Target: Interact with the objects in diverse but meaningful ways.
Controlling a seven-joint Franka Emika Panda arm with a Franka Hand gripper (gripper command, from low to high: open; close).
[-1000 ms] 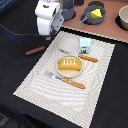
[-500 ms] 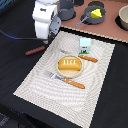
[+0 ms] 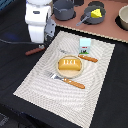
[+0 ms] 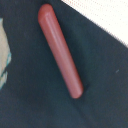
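A reddish-brown sausage [image 3: 35, 50] [image 4: 60, 50] lies on the black cloth just off the placemat's corner at the exterior view's left. My gripper [image 3: 40, 43] hangs right above it. Its fingers do not show in the wrist view. An orange-brown bread loaf [image 3: 69, 64] sits on a small plate in the middle of the placemat. Behind it stands a white milk carton [image 3: 85, 45]. On the brown board at the back, a yellow cheese wedge [image 3: 95, 13] rests in a small grey saucepan [image 3: 88, 19].
An orange-handled knife [image 3: 88, 58] and fork [image 3: 70, 81] flank the loaf on the striped placemat [image 3: 40, 75]. A larger grey pot [image 3: 64, 8] stands behind the arm. A tan bowl [image 3: 123, 17] is at the back right. A dark cable [image 3: 12, 42] crosses the cloth.
The arm has moved toward the exterior view's left and lower, ending over the sausage. The objects on the mat have not moved.
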